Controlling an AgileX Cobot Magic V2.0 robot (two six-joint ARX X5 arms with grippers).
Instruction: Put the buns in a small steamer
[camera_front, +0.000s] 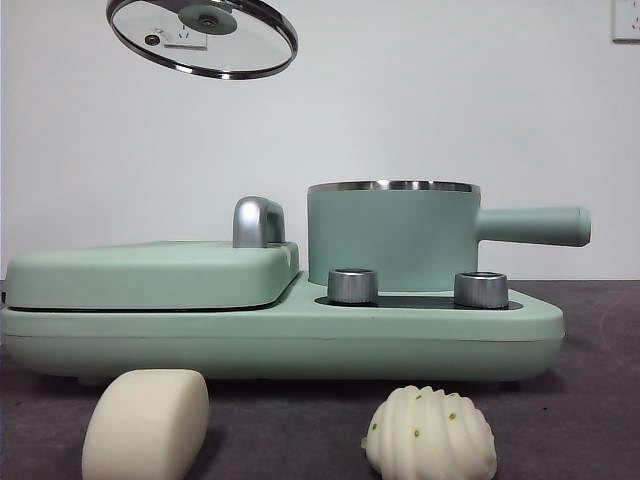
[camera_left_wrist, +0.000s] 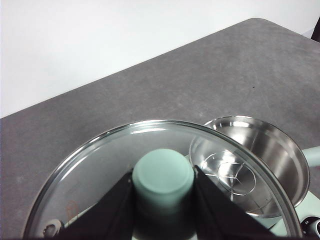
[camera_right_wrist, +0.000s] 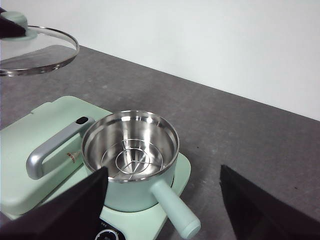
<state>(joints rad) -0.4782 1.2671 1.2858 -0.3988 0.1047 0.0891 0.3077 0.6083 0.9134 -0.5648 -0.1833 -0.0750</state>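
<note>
The small steamer (camera_front: 392, 235) stands uncovered on the green base, its handle pointing right; its steel inside holds a wire rack (camera_right_wrist: 131, 159) and nothing else. My left gripper (camera_left_wrist: 163, 186) is shut on the green knob of the glass lid (camera_front: 203, 36), held high above the griddle, up and left of the pot. A smooth loaf-shaped bun (camera_front: 147, 424) lies on the table at the front left. The ridged, green-specked bun (camera_front: 430, 436) lies at the front right. My right gripper (camera_right_wrist: 162, 200) hangs open above the pot's handle side, holding nothing.
The closed flat griddle (camera_front: 150, 273) with its chrome handle (camera_front: 257, 221) sits left of the pot on the same green base. Two steel knobs (camera_front: 352, 285) stand in front of the pot. Dark grey table (camera_right_wrist: 240, 130) extends behind and right.
</note>
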